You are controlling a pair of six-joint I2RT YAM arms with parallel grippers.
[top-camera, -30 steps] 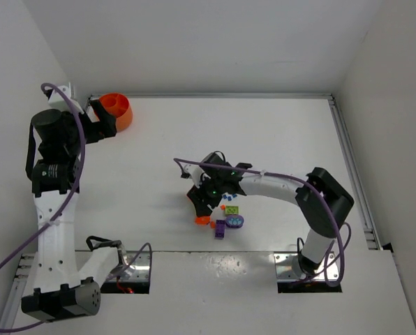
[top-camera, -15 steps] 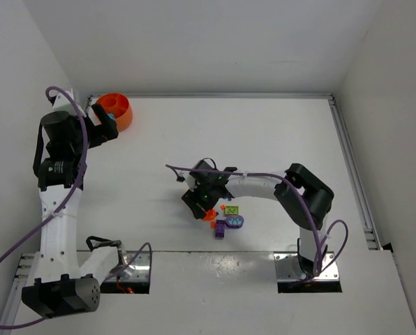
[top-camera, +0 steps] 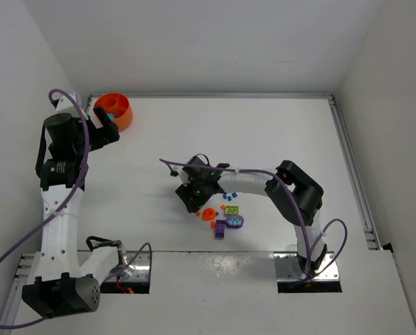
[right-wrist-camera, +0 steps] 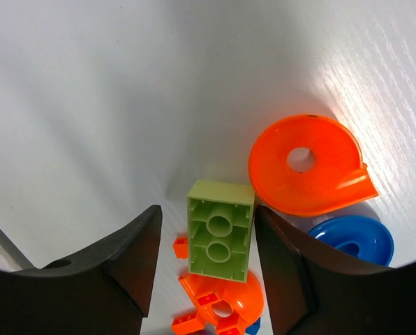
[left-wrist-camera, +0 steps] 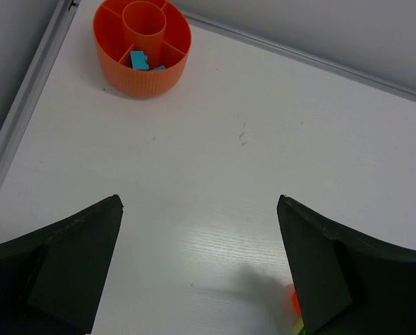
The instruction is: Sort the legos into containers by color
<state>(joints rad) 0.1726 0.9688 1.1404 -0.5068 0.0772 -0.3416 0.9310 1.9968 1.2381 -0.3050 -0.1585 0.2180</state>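
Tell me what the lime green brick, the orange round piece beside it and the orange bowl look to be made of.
Lime green brick: likely moulded plastic, matte; thin walls and two round tubes show inside it.
Orange round piece: plastic by the look, smooth and slightly glossy, with soft highlights.
Orange bowl: apparently plastic too, with a finely ribbed outer wall and thin moulded dividers.

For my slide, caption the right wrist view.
Right gripper straddling lime green brick, with orange rounded piece and blue piece alongside.
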